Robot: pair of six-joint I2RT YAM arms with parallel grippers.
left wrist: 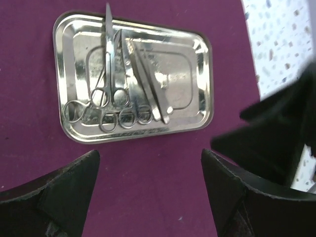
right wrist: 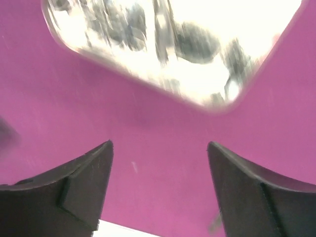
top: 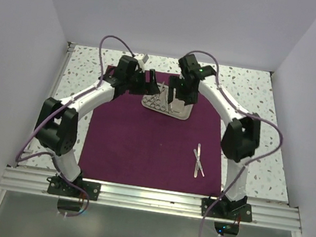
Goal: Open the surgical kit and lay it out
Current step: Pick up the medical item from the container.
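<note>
The dark purple cloth (top: 149, 141) lies spread flat on the table. The shiny steel tray (top: 167, 104) sits on its far part, holding several ring-handled scissors and forceps (left wrist: 111, 98) and tweezers (left wrist: 150, 94). Two thin silver instruments (top: 199, 160) lie crossed on the cloth at the right. My left gripper (top: 151, 81) is open and empty, just left of the tray; in the left wrist view it (left wrist: 150, 163) hovers over bare cloth. My right gripper (top: 180, 95) is open and empty over the tray's far right; the tray (right wrist: 163, 44) shows blurred in the right wrist view ahead of this gripper (right wrist: 160, 153).
The cloth lies on a white speckled tabletop (top: 269, 163) walled by white panels on three sides. A metal rail (top: 147, 198) carrying both arm bases runs along the near edge. The right gripper's dark body (left wrist: 276, 133) shows at the right of the left wrist view.
</note>
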